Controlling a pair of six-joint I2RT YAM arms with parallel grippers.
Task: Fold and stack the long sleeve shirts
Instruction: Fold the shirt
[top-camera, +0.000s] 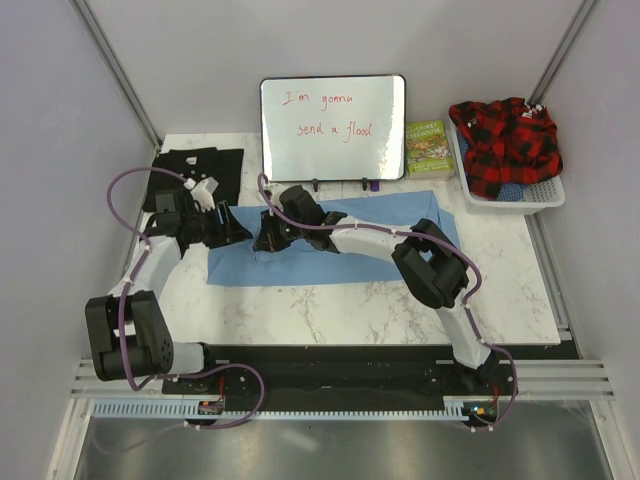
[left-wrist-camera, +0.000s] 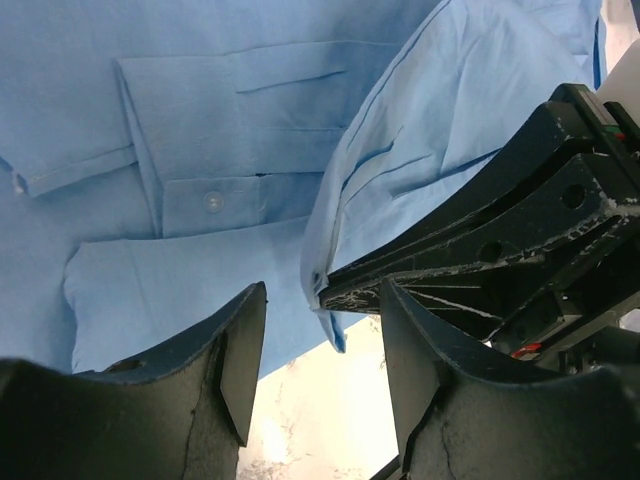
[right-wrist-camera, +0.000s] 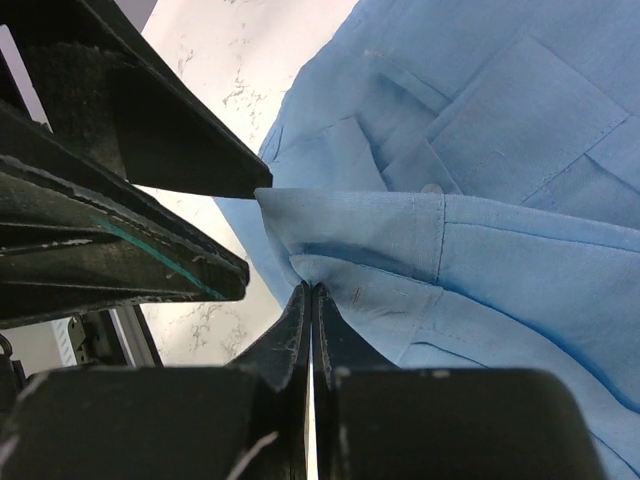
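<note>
My right claw (right-wrist-camera: 312, 292) pinches the light blue shirt (top-camera: 235, 268), which runs left-right across the tabletop (top-camera: 330, 315); my left claw (left-wrist-camera: 320, 305), open and empty, hangs just left, nearest its free edge.

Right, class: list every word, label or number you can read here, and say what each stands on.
"I'm gonna send a flood": red handwriting on the whiteboard.
On the book: cover lettering too small to read.
On the light blue shirt: no writing visible.
</note>
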